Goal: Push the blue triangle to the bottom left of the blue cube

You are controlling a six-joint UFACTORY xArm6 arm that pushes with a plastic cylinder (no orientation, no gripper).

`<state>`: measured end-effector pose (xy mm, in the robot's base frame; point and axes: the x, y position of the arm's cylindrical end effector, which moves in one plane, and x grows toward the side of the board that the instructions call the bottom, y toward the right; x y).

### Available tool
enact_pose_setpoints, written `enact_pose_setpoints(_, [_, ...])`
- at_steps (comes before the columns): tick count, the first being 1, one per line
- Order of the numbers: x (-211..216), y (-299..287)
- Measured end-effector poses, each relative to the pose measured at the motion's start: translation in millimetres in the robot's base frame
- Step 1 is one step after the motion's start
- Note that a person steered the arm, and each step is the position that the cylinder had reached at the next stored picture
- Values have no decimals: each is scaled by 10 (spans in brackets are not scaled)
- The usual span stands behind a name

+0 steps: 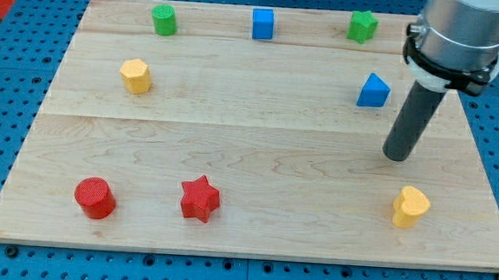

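Camera view: the blue triangle (373, 91) sits near the right edge of the surface (256, 166), up toward the top right corner. The blue cube (263, 24) sits at the top edge, abt in the middle, well apart from the triangle. My tip (397, 155) is down on the surface, just below and to the right of the triangle, not touching it. There is no hand w/ fingers here, just a rod, so nothing is spread or pinching.

What could go wrong, I think:
- The tip is low and right of the triangle. A push from there may send it up and left, toward the top edge, not to the spot below and left of the cube.
- If the tip hits a corner and not a flat side, the triangle may spin and slip off the tip.
- A push too high could bump the triangle into the cube and move it, or into the green star (361, 26) near the top right corner.
- The other blocks look far from the path.

Which way it points: the triangle's pointy end looks up toward the top edge, and its flat wide side faces the bottom edge. Its long side seems to run left to right, but it's small, so can't be sure.
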<state>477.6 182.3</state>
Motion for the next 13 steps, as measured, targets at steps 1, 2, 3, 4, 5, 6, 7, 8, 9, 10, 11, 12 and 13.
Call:
enact_pose_setpoints(1, [-90,-117])
enact_pose_setpoints(2, [-431,-714])
enact_pose_setpoints(3, [-435,-960])
enact_pose_setpoints(4, [-457,19])
enact_pose_setpoints(5, [-764,559])
enact_pose_setpoints(6, [-1358,-184])
enact_pose_setpoints(7, [-1197,-930])
enact_pose_setpoints(8, [-1185,167])
enact_pose_setpoints(9, [-1043,617])
enact_pose_setpoints(10, [-464,351])
enact_pose_setpoints(11, [-975,-397])
enact_pose_setpoints(12, [-1532,-830])
enact_pose_setpoints(13, [-1381,-1193])
